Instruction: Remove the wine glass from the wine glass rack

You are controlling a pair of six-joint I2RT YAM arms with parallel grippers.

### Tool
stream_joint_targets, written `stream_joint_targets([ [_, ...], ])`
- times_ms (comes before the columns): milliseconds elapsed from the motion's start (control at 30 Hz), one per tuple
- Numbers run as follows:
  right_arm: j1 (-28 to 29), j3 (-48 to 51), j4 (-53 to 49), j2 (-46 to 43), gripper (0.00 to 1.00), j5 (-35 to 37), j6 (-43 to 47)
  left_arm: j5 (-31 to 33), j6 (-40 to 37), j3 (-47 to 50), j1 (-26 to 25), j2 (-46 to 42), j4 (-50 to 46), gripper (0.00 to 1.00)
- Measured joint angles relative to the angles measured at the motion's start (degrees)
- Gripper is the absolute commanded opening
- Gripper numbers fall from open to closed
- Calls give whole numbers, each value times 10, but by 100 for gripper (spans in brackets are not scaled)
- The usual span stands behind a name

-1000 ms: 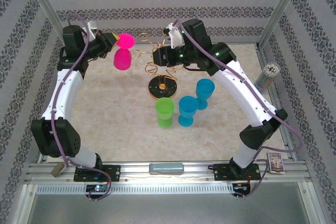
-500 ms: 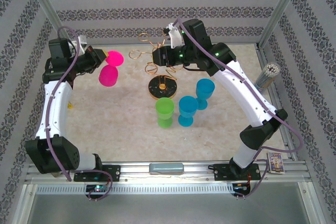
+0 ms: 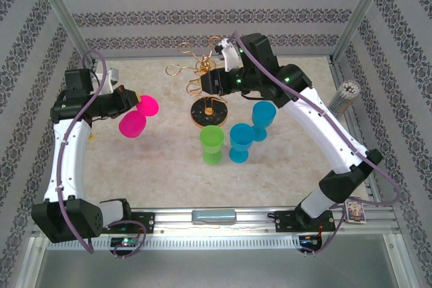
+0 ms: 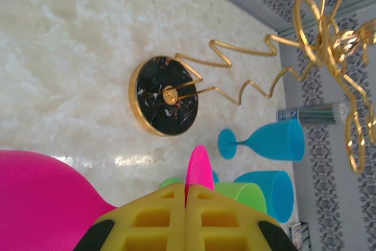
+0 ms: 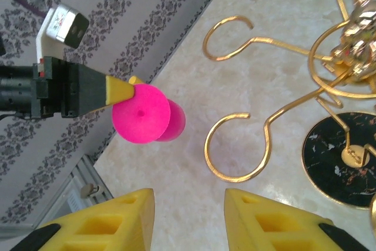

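At left, the left claw is pinching the thin foot of the pink wine glass, its yellow fingers closed flat on the disc. The glass is hanging tilted in the air above the table, well apart from the gold rack and clear of its hooks. The lift-off itself is looking done, and setting the glass down is likely the step in hand.

The grip is biting only the edge of the foot, so the bowl is free to swing. That is calling for a slow arm and a wrist turning until the foot is level. It is also calling for a descent onto bare table at the left, with the fingers letting go only once the foot is sitting flat.

At centre, the right claw is hovering by the top of the rack, fingers apart and nothing between them. Whether it is touching the wire cannot be told from above.

To the right and nearer the arms, a green glass and two blue glasses are standing upright in front of the rack. Choosing a spot well away from them is avoiding a knock.
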State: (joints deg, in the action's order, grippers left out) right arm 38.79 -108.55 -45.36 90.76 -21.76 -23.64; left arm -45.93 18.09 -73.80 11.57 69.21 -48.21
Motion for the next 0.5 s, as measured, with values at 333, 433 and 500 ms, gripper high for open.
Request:
stream_joint_targets([
  [333,42,74,11,-53,37,12,-1,87,-100,1,-71,-11,-72,0],
  [433,46,86,12,-66,37,16,-2,132,-127,1,-109,-12,-89,0],
  [500,48,91,13,-74,37,19,-2,167,-145,2,-139,-16,-96,0],
])
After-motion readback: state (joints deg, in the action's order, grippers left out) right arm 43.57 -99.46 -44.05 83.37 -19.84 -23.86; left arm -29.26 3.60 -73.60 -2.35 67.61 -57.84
